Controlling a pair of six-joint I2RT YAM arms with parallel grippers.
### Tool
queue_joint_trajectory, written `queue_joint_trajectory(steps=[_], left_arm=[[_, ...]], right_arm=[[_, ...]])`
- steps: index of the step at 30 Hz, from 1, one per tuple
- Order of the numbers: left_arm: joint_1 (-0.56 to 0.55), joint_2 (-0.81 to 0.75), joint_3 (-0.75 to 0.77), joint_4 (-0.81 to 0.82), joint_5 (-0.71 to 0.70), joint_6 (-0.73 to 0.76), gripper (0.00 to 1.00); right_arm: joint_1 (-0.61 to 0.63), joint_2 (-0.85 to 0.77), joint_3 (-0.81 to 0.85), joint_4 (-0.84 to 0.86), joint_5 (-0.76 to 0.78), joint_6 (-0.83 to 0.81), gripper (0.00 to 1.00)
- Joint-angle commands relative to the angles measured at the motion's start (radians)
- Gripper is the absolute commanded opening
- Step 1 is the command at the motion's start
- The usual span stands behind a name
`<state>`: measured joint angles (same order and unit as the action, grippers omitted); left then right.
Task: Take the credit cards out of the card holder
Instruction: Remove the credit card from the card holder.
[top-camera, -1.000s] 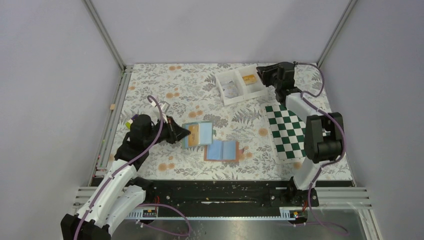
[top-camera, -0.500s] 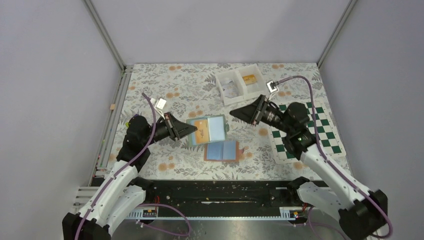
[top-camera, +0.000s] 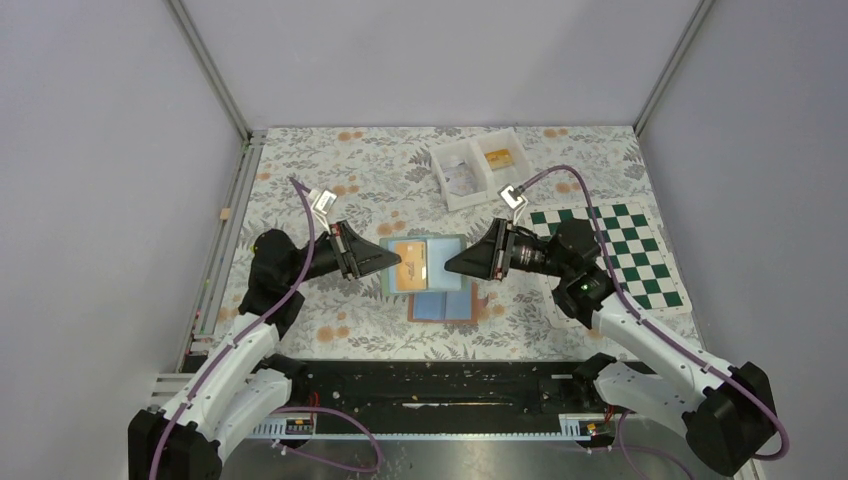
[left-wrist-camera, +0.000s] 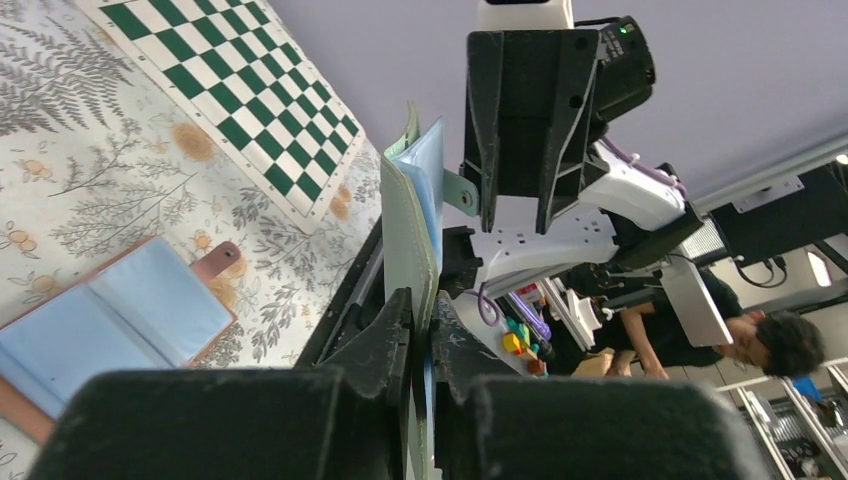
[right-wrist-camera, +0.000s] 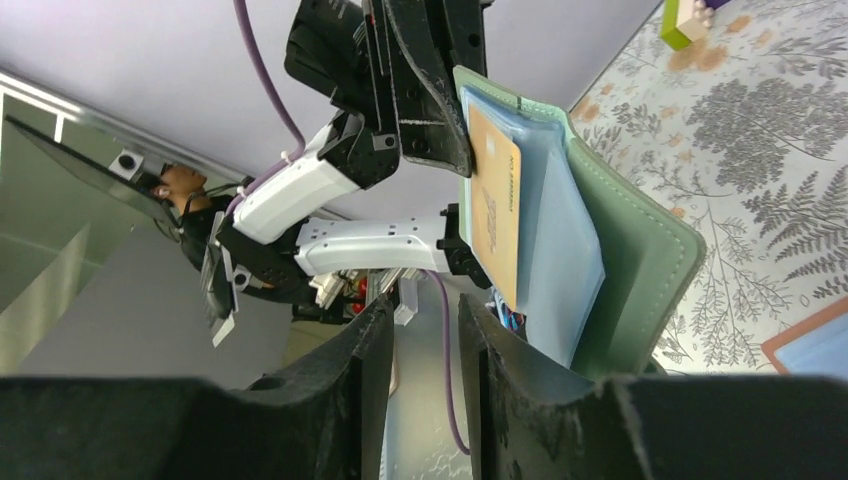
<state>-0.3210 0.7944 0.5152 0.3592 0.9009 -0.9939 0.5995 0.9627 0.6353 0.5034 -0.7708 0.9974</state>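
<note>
Two grippers: left gripper clamps green card holder; right gripper, jaws apart, empty, near orange card.

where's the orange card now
In the top view the orange card sits in the green holder that the left claw grips at mid-table, just beyond the tan holder, facing the right claw.

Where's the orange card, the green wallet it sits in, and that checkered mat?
orange card (right-wrist-camera: 495, 215), right wrist view, middle of its face.
green wallet (right-wrist-camera: 640, 270), right wrist view, its green cover.
checkered mat (top-camera: 635, 255), top view, its middle.
</note>
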Motion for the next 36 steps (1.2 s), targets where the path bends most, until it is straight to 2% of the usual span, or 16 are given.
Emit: queue_joint_trajectory(steps=[1, 4, 11, 24, 30, 36], left_arm=[[-0.004, 0.003, 0.029, 0.165, 0.056, -0.087, 0.0], [-0.004, 0.005, 0.018, 0.208, 0.063, -0.123, 0.0], [-0.004, 0.001, 0.022, 0.238, 0.082, -0.141, 0.0], [-0.004, 0.02, -0.013, 0.348, 0.101, -0.219, 0.0], [-0.004, 0.022, -0.026, 0.362, 0.099, -0.231, 0.0], [-0.004, 0.022, -0.029, 0.365, 0.099, -0.233, 0.0]], right_arm=[[0.029, 0.026, 0.003, 0.15, -0.046, 0.041, 0.36], [0.056, 0.043, -0.015, 0.209, -0.031, 0.069, 0.35], [0.1, 0.077, -0.002, 0.186, 0.021, 0.049, 0.4], [0.125, 0.135, 0.04, 0.19, 0.046, 0.03, 0.42], [0.128, 0.17, 0.031, 0.316, 0.037, 0.102, 0.33], [0.13, 0.188, 0.044, 0.327, 0.038, 0.105, 0.32]])
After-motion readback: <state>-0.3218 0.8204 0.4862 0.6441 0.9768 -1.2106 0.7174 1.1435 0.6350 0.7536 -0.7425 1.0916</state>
